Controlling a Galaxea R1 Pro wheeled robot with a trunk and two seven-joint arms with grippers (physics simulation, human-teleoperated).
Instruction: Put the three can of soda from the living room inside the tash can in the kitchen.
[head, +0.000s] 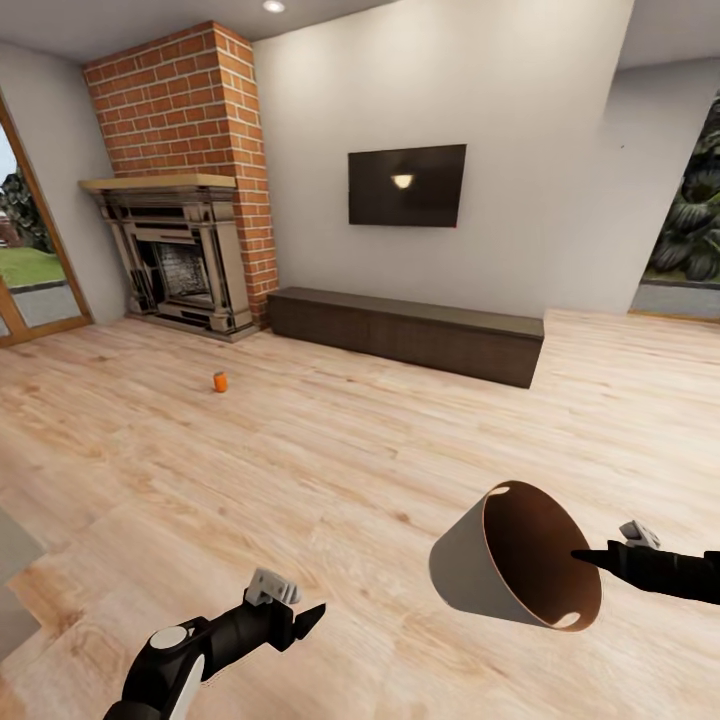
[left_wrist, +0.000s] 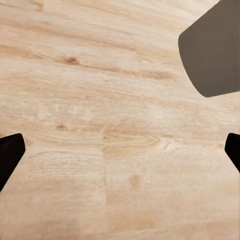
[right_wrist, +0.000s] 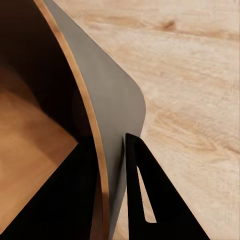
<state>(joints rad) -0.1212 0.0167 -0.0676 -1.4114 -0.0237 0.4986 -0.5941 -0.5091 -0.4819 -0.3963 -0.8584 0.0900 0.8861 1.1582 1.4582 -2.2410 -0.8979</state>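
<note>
Our right pincer (head: 592, 556) grips the tash can (head: 515, 570) by its rim, tilted, near right. Our left pincer (head: 305, 615) hangs wide and empty. One orange can of soda (head: 220, 381) stands far left on the floor; we should approach steadily, keeping the bin level.

My black tool (head: 590, 556) grips a grey, copper-lined bin (head: 470, 565); orange can (head: 220, 381); pale wood-grain floor (head: 330, 470); red-brick fireplace (head: 190, 120).

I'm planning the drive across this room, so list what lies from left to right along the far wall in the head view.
Glass door → brick fireplace → long low bench with the TV on the wall above it → window with greenery outside.
</note>
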